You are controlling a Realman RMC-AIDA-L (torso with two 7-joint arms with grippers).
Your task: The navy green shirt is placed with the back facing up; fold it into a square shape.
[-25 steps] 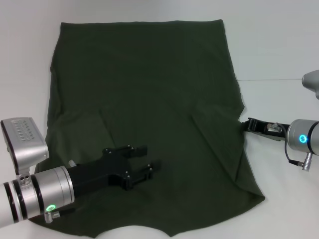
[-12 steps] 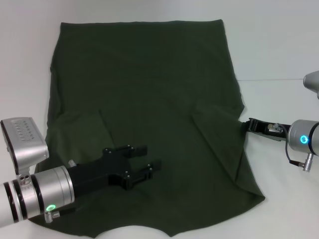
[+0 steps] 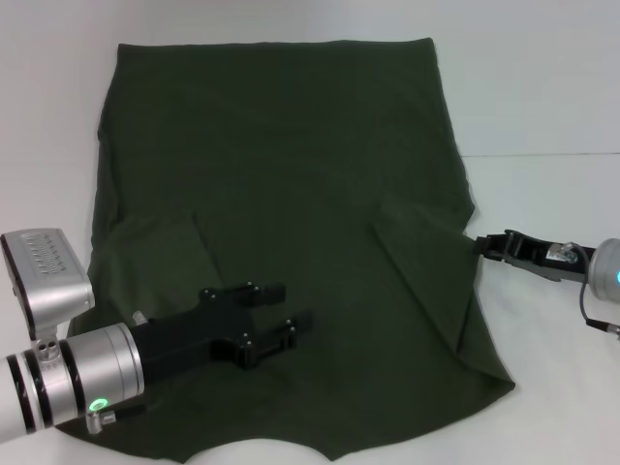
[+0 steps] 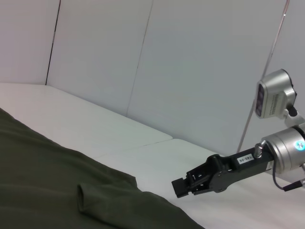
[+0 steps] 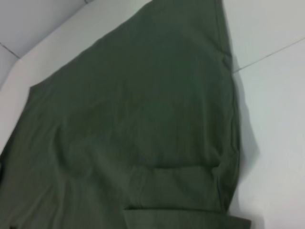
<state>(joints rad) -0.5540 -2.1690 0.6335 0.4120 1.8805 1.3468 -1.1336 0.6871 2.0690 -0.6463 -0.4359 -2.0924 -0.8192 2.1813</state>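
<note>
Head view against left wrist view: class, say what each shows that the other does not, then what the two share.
Only the head view shows the left gripper, open, hovering over the navy green shirt near its lower part, and the shirt's full outline with both sleeves folded inward.

Only the left wrist view shows the panelled wall behind the table and the right arm's camera housing.

Both show the shirt's right edge lying on the white table and the right gripper just off that edge, not holding the cloth.
</note>
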